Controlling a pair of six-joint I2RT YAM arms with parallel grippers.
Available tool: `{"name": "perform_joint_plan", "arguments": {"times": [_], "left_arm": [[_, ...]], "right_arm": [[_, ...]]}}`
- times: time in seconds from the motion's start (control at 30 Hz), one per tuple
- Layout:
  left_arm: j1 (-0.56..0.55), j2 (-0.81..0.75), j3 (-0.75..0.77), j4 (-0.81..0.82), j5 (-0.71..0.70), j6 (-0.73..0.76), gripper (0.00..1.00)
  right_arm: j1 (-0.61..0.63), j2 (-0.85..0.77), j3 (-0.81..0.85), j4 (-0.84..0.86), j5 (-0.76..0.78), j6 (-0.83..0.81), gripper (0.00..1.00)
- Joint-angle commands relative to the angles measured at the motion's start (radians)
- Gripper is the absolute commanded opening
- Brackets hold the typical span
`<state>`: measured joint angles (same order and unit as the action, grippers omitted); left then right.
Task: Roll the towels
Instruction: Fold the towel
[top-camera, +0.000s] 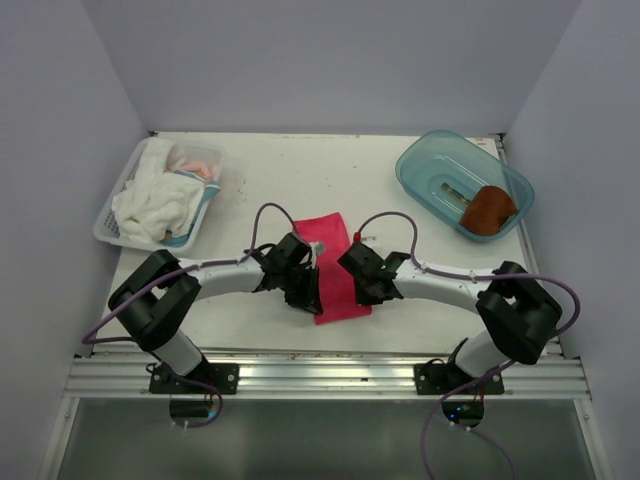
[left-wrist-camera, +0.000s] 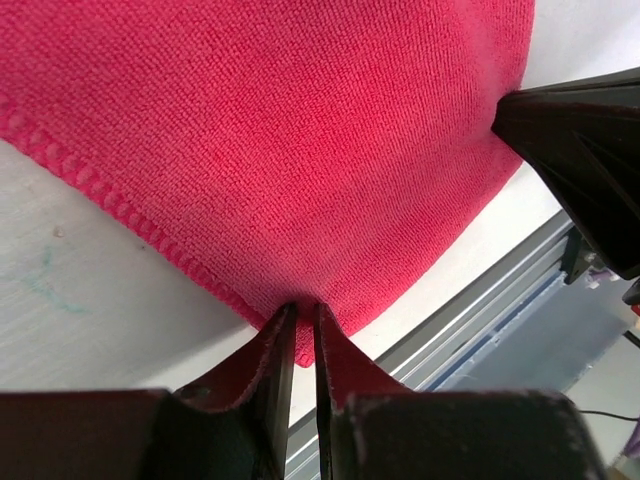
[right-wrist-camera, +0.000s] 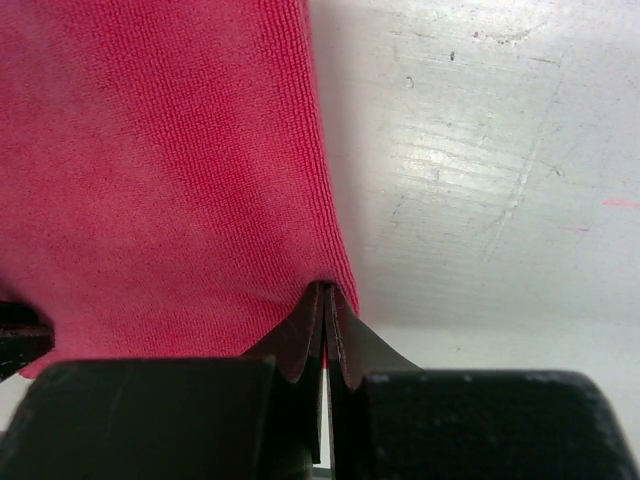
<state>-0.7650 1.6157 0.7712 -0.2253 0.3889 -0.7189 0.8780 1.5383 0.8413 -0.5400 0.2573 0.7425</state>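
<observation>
My left claw (left-wrist-camera: 305, 318) and right claw (right-wrist-camera: 326, 300) each pinch the near edge of the pink-red towel (left-wrist-camera: 300, 130); I'd lift both evenly, then turn that edge over tightly.

Top view: the wrists are covering the side edges of the pink towel (top-camera: 325, 231) and both grip points. Wrist views: the towel is running off the top and left edges, and its hem is disappearing between the left fingers (left-wrist-camera: 250, 385) and the right fingers (right-wrist-camera: 290, 345). The grey item (top-camera: 452, 190) in the tray (top-camera: 440, 160) and the pink-orange thing (top-camera: 203, 168) in the basket (top-camera: 104, 226) are reading too small to tell.
</observation>
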Motion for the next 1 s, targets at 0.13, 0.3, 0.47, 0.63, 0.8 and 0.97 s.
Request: {"name": "perform_joint_plan", "arguments": {"times": [0.13,0.3,0.47,0.63,0.8,0.97], "left_arm": [[0.049,-0.016,0.056,-0.137,-0.131,0.14,0.17],[0.096,-0.048,0.132,-0.222,-0.174,0.217,0.18],[0.148,-0.1,0.183,-0.282,-0.142,0.274,0.2],[0.213,-0.184,0.226,-0.324,-0.124,0.297,0.22],[0.276,-0.211,0.223,-0.345,-0.114,0.289,0.22],[0.277,-0.227,0.201,-0.335,-0.093,0.268,0.22]], "right_arm": [[0.059,-0.056,-0.09,0.034,-0.075,0.082,0.0],[0.125,-0.076,-0.076,0.032,-0.063,0.169,0.0],[0.193,-0.084,0.043,-0.062,-0.009,0.156,0.0],[0.219,-0.104,0.125,-0.127,0.079,0.029,0.1],[0.237,-0.057,0.185,-0.132,0.106,-0.151,0.31],[0.248,-0.029,0.202,-0.133,0.123,-0.193,0.36]]}}
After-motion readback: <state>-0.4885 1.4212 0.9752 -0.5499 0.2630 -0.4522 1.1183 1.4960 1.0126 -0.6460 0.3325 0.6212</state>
